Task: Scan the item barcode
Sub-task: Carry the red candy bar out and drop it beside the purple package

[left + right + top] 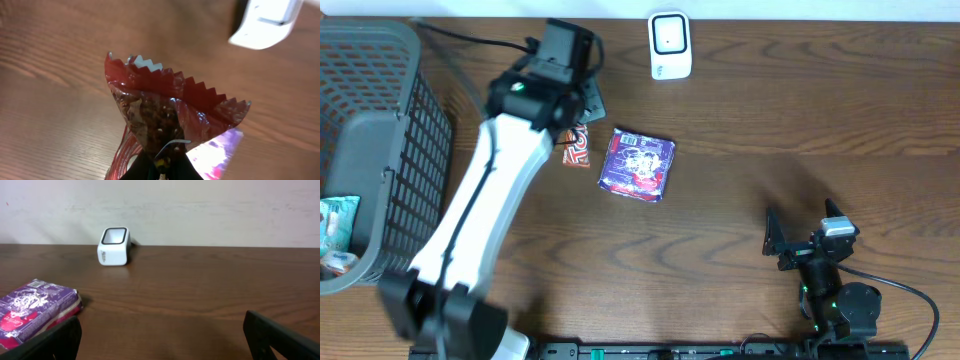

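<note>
At the left, the basket sits close beside the left arm, and we judge that a wide swing could catch its rim. The bigger risk lies with the red wrapper. The left gripper has it by one crumpled end, so the loose foil with its serrated seam stands up and fans out. Held that way, it may twist or sag as the arm travels, and a creased, shiny face could fail to read at the scanner. No barcode shows on the side we see, so the wrapper may need turning before it meets the scanner's window. Just to the right, on the table, the purple packet lies flat near the held wrapper. A low pass toward the scanner could drag across it or push it. The scanner stands well beyond, toward the far edge, and a hard approach could knock it over.

Now the fingers. The left gripper's are pressed together on the bunched end of the red wrapper, which is over the table between the basket and the purple packet. The pads are mostly buried under foil in the wrist view, so we cannot tell how deep the bite goes. Far to the right, the right gripper is raised above the table by the table's near edge with its fingers spread wide, holding and touching nothing.
</note>
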You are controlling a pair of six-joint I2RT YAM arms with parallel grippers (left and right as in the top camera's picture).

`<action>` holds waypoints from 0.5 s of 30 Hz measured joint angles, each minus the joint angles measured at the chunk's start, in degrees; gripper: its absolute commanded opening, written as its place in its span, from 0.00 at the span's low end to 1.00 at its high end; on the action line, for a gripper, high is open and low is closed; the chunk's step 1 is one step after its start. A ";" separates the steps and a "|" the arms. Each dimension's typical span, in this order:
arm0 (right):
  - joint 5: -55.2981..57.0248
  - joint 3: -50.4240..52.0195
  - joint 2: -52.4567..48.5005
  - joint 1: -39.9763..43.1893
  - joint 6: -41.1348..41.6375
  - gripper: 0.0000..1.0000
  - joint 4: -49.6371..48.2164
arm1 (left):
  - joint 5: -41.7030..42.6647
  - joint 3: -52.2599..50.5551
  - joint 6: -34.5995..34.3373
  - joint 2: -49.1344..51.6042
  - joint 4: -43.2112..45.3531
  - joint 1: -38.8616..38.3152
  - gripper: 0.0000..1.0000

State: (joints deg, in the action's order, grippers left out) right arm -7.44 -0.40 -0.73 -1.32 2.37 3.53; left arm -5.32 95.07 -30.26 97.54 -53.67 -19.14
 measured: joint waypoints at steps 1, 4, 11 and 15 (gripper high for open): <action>0.00 0.00 0.00 0.00 0.00 0.99 0.00 | -0.55 0.00 0.02 1.40 0.02 -0.07 0.07; 0.00 0.00 0.00 0.00 0.00 0.99 0.00 | -1.97 0.00 -0.15 6.86 0.02 -0.04 0.07; 0.00 0.00 -0.02 0.00 0.00 0.99 0.00 | 1.27 0.00 -1.73 17.22 0.02 -0.04 0.11; 0.00 0.00 0.00 0.00 0.00 0.99 0.00 | 3.74 0.00 -2.16 19.39 -0.22 -0.07 0.71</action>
State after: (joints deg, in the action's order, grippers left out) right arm -7.44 -0.40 -0.73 -1.32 2.37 3.53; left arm -1.58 95.07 -32.42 116.92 -53.89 -19.20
